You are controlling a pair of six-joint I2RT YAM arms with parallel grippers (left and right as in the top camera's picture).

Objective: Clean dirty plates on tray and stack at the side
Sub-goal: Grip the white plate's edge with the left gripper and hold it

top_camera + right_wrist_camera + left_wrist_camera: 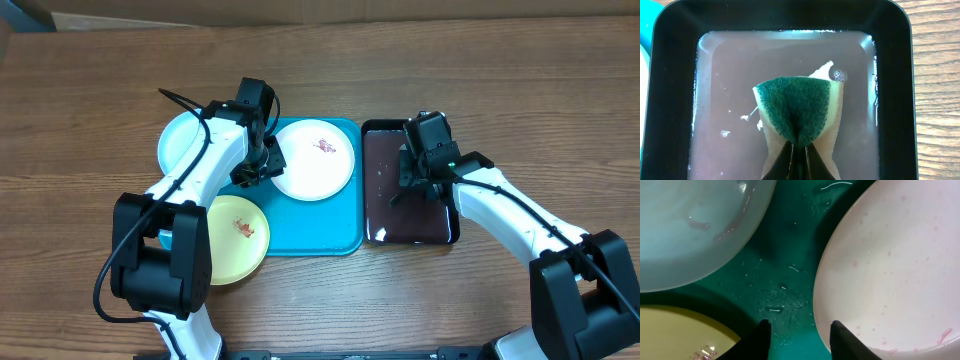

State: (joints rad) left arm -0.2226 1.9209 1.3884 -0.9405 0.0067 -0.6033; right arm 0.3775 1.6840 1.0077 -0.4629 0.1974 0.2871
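Overhead, I'm watching the left gripper point(262, 160) hovering over the tray point(340, 228), with the blue plate point(185, 140) at nine o'clock, the white plate point(318, 160) at three and the yellow plate point(238, 238) at seven; on the left wrist view its fingers point(762, 340) are standing apart beside the white rim; on the right wrist view the right gripper point(800, 150) is clamping a sponge point(795, 102) in the dark tray point(675, 100).

White links and bulky black joints form the left arm point(195, 175) and right arm point(500, 210), with thin black cables point(183, 100) alongside

Bright, even light, soft shadows, glints on the wet tray point(785, 255), left wrist view slightly blurred
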